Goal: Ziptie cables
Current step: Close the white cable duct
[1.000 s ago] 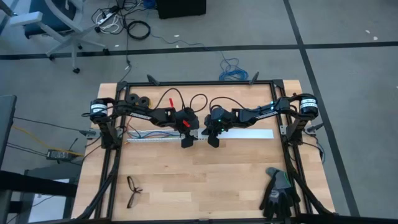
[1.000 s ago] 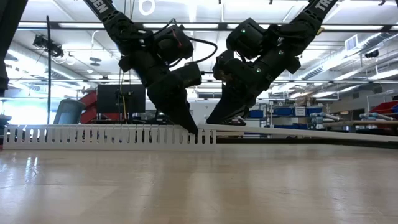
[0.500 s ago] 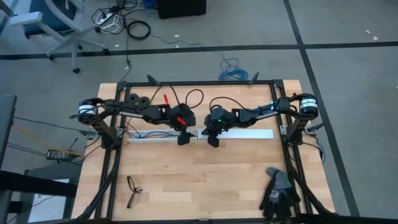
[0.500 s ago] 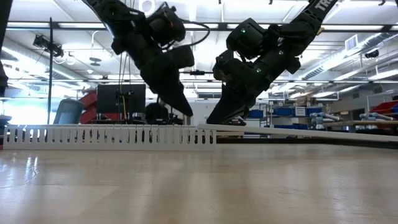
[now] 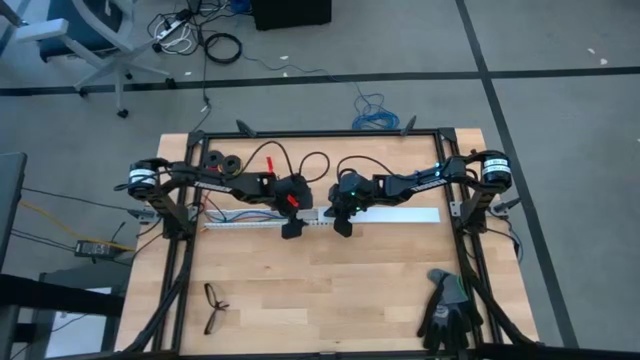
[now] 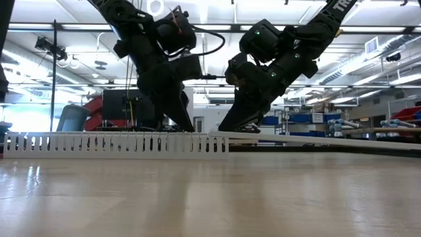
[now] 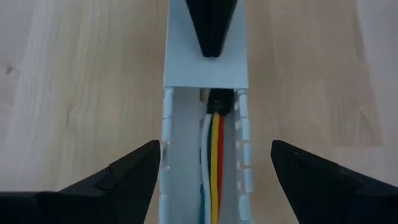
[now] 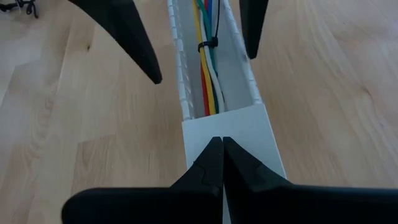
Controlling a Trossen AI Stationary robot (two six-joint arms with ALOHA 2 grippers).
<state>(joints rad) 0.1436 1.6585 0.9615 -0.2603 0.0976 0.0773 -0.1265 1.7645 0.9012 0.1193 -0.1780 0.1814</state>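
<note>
Slotted white channel [image 8: 186,93] on the worktop [image 5: 330,290] holds the cables [image 8: 208,87]; left pincer [image 7: 214,177] spread astride it, right pincer [image 8: 217,155] pressed together on its lid [image 8: 239,134].

Cables [image 8: 208,87]: running under the white cover [image 8: 233,134], far ends hidden.
Ziptie [image 8: 208,45]: cinched around the cables.
Gloves [image 5: 445,310]: being cut off by the near picture edge.
</note>
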